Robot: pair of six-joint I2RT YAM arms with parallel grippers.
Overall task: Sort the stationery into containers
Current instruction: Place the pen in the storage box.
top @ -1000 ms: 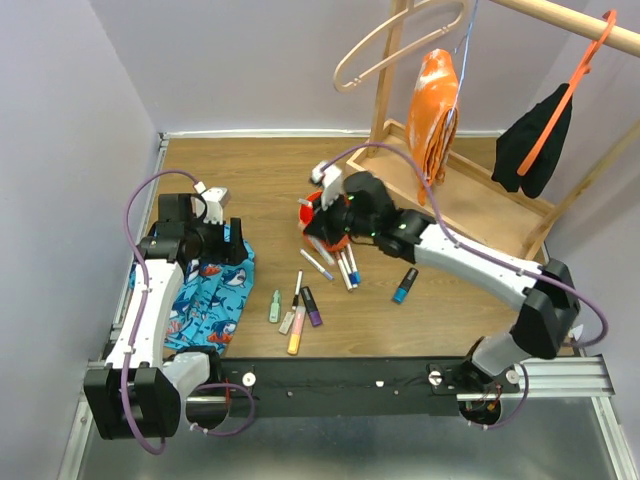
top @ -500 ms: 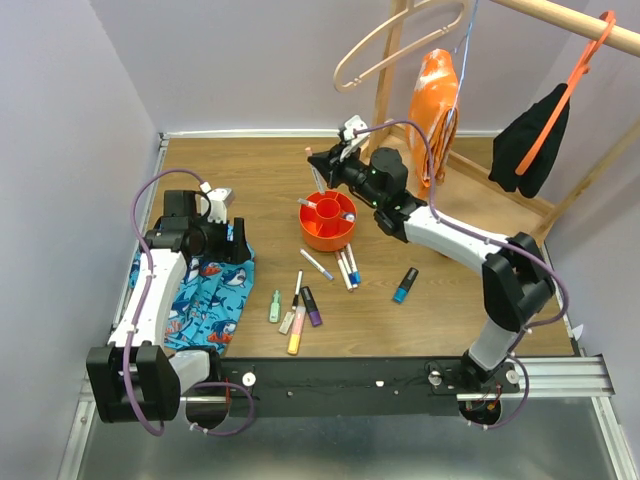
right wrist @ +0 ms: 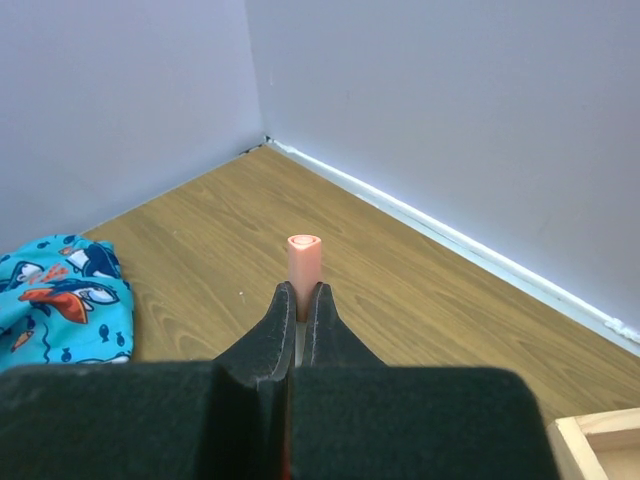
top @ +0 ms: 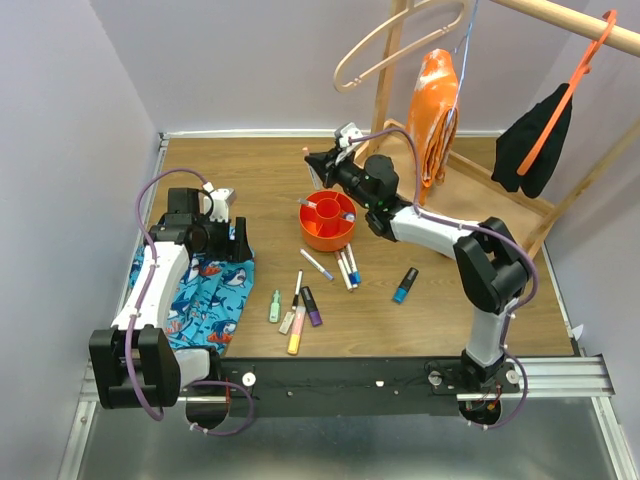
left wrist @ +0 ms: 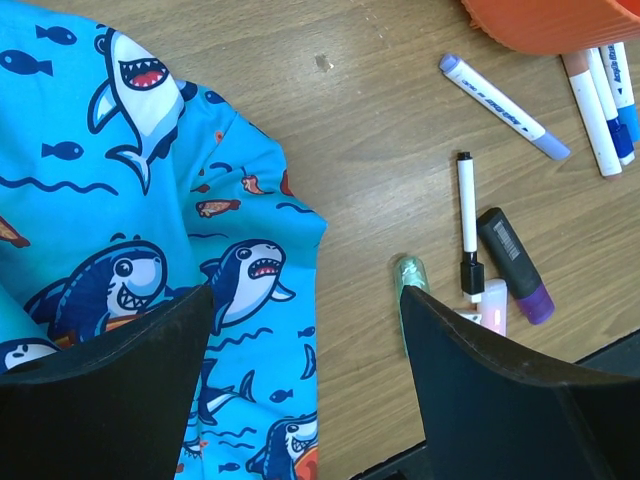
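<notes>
My right gripper [top: 314, 157] is shut on a pink marker [top: 308, 151] and holds it in the air behind the red-orange bowl [top: 313, 236]. In the right wrist view the marker [right wrist: 303, 258] sticks up from the closed gripper [right wrist: 300, 296]. A white marker [top: 322, 206] lies in the bowl. My left gripper [top: 238, 243] is open and empty, over the edge of the shark cloth [left wrist: 120, 200]. Beyond its right-hand finger I see a pale green marker [left wrist: 410, 275], a black-tipped pen [left wrist: 467, 215], a pink highlighter [left wrist: 513, 262] and a purple-capped marker [left wrist: 503, 105].
Loose markers lie in front of the bowl: white-and-blue ones [top: 347, 268], a blue-capped one [top: 405, 285], a yellow one [top: 297, 338]. The wooden rack base [top: 480, 205] stands at the back right, with an orange cloth [top: 433, 100] and a black cloth [top: 530, 140] hanging.
My right gripper has risen from over the bowl and swung toward the back of the table with the pink marker in it. The left arm has hardly moved.
</notes>
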